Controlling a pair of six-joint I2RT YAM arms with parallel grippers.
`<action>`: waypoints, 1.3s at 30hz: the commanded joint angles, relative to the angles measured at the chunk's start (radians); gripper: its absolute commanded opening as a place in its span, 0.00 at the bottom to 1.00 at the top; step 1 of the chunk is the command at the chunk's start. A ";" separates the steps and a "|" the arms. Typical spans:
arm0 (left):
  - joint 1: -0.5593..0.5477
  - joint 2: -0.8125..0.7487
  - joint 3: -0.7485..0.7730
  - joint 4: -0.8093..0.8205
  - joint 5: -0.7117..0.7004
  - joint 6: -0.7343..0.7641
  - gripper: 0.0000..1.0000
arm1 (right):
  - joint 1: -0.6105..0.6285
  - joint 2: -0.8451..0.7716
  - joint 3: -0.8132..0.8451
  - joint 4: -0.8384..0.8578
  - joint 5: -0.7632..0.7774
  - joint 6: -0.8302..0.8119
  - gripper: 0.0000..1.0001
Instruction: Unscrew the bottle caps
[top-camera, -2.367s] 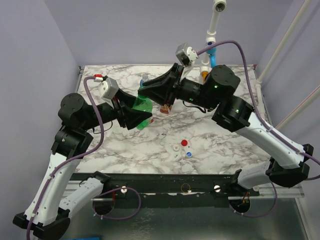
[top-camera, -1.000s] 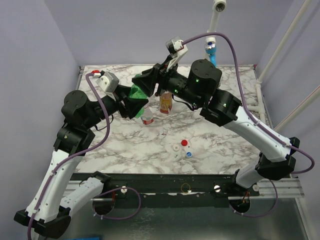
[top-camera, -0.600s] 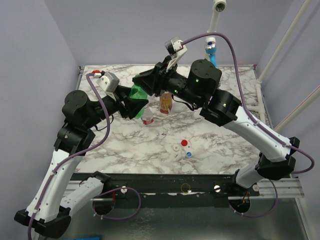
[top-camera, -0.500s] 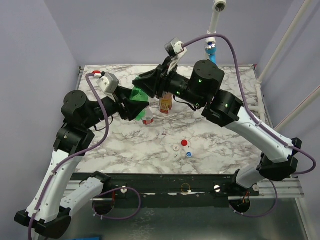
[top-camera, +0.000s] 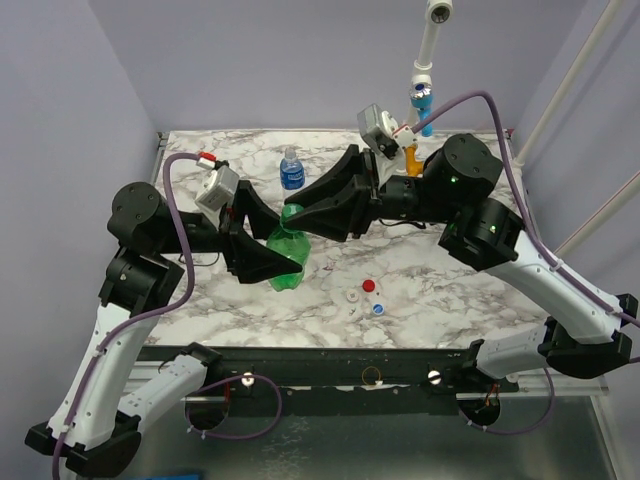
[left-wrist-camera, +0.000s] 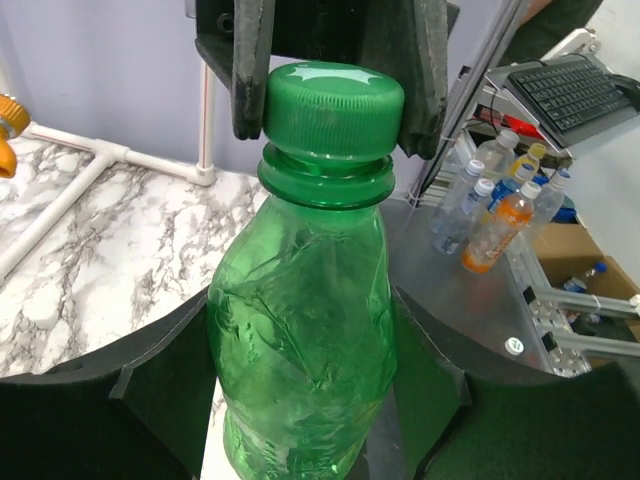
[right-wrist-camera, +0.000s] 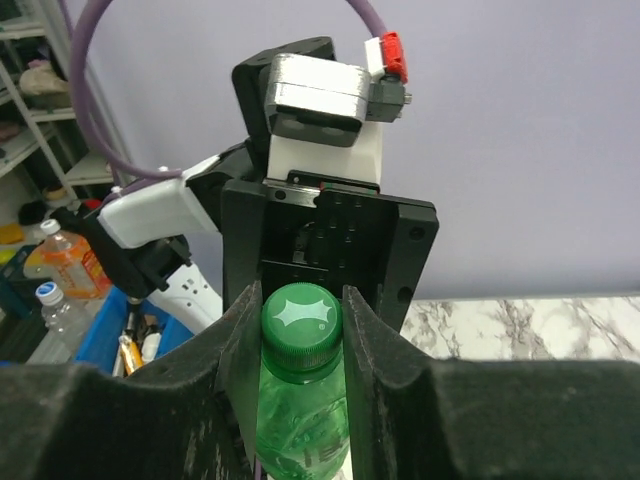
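A green bottle (top-camera: 284, 262) is held above the table, my left gripper (top-camera: 280, 255) shut round its body. From the left wrist the bottle (left-wrist-camera: 305, 320) fills the view between my left gripper's (left-wrist-camera: 300, 400) black jaws. The green cap (left-wrist-camera: 333, 105) sits on its neck, with a right finger pressed on each side. My right gripper (right-wrist-camera: 301, 322) is shut on that green cap (right-wrist-camera: 301, 312); from above, the gripper (top-camera: 293, 213) reaches in from the right. Three loose caps lie on the table: red (top-camera: 368, 286), white (top-camera: 352, 298) and bluish-white (top-camera: 378, 308).
A clear bottle with a blue label (top-camera: 291, 170) stands at the back of the marble table (top-camera: 450, 300). An orange fitting (top-camera: 410, 155) and a blue fitting (top-camera: 425, 100) on white pipe sit at the back right corner.
Both arms have carried the green bottle from the back of the table toward the front. The right jaws have closed on its cap.
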 joint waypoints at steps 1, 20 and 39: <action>0.007 0.000 -0.022 -0.039 -0.101 0.021 0.00 | 0.006 -0.003 -0.002 -0.018 0.186 -0.025 0.24; 0.006 0.005 -0.062 -0.069 -0.757 0.279 0.00 | 0.008 0.244 0.297 -0.232 0.743 0.070 0.90; 0.007 -0.005 -0.088 -0.070 -0.715 0.285 0.00 | 0.008 0.279 0.250 -0.144 0.656 0.109 0.39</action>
